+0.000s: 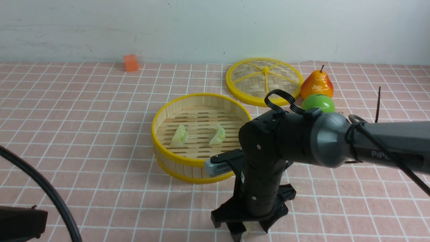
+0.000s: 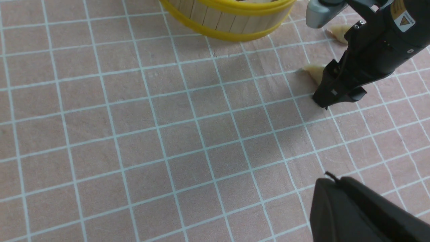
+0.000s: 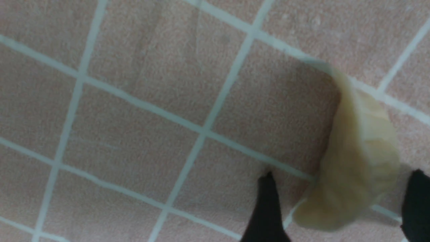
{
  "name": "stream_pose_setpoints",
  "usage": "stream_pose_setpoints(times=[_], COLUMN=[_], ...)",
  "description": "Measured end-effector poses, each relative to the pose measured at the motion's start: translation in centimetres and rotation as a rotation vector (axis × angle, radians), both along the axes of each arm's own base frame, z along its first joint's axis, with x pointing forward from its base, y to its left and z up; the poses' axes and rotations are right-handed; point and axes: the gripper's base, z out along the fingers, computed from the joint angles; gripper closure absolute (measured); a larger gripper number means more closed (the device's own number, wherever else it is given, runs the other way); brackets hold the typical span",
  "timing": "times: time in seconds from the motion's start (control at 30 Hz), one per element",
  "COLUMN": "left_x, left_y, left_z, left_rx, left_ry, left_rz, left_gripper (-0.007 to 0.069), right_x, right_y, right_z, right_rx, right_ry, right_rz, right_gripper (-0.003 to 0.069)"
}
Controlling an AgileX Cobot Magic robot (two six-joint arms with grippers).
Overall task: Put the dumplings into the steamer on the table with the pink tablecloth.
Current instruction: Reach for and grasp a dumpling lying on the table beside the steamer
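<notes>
Dumplings half in: green pair [image 1: 179, 135] lies inside steamer [image 1: 201, 95]; cream pair [image 2: 312, 71] sits on pink tabletop [image 2: 134, 134] just outside it. Right fingers [image 3: 267, 201] apart, straddling one cream dumpling [image 3: 359, 151], not yet clamped. Left fingers [image 2: 349, 208] together, well aside.

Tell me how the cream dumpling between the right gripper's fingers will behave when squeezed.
Probably light: the cream dumpling is small beside the right gripper. Its curved, pleated shape might slip sideways from the jaws. Lying on the pink tablecloth, it seems unlikely to roll.
</notes>
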Motion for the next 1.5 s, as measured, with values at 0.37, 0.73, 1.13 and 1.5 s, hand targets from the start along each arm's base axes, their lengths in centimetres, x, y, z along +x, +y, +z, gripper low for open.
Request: stream_pose_setpoints(times=[0.37,0.73,1.13,1.5], left_x=[0.1,0.2,0.2,0.3], left_y=[0.1,0.1,0.2,0.4], left_z=[0.0,0.1,0.1,0.1], left_rx=[0.014,0.013,0.028,0.047], left_ry=[-0.016,-0.022,-0.029,-0.045], left_rz=[0.007,0.008,0.013,0.020], left_gripper=[0.0638,0.0638,0.0638,0.0637], right_x=[-0.4,-0.3,1.0,1.5], right_y=[0.3,0.0,1.6,2.1], right_z=[0.0,0.3,2.9,0.1], right_rx=[-0.026,-0.064,0.004,-0.003], right_ry=[-0.009,-0.012,-0.123,-0.099], right_rz=[0.076,0.165,0.514,0.581], right_gripper=[0.0580,0.0289,0.0017,0.0400])
